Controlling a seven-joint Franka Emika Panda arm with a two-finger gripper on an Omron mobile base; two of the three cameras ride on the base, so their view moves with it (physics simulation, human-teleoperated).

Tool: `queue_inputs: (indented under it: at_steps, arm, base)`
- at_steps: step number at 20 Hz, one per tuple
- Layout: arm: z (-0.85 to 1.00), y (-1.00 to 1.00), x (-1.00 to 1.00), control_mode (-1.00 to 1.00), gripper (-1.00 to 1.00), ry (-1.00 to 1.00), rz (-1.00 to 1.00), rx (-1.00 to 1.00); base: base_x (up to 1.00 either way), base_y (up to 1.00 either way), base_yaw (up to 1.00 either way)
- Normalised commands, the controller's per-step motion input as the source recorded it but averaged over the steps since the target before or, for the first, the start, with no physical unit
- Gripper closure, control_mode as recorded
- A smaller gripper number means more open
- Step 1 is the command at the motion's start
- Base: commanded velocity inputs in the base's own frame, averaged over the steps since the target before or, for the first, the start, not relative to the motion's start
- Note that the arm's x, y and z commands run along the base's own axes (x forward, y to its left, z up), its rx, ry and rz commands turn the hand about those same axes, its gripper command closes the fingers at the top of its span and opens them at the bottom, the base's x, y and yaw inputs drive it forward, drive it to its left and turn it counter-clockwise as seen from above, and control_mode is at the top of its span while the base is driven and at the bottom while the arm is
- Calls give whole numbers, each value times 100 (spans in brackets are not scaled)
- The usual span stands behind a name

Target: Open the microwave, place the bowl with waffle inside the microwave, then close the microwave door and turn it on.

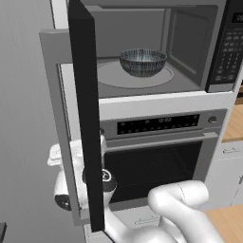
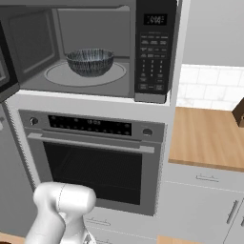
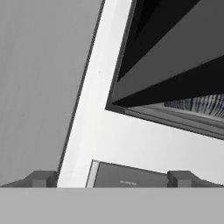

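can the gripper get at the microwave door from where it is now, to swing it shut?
Probably yes. The gripper is open and holds nothing, low beside the microwave door, which stands wide open; nothing visible blocks its outer face.

Quick count: one microwave with one microwave door hanging open, one round turntable inside, and one patterned bowl sitting on it. One keypad panel. Below, one oven with two knobs, one per end of its control strip. One wooden counter. One robot arm.
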Motion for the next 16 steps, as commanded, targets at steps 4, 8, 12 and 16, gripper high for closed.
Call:
queue_inputs:
  at_steps: [4, 8, 12, 16]
  arm:
    - [-17, 44, -5, -100, -100, -1, -7, -5]
    - [-17, 47, -16, -100, -100, -2, -8, -5]
    - [-12, 49, -46, -100, -100, -2, -11, -6]
    - [-6, 45, -63, -100, -100, -2, -15, -5]
  base:
    - [0, 0, 0]
    - [0, 0, 0]
    - [0, 0, 0]
    - [0, 0, 0]
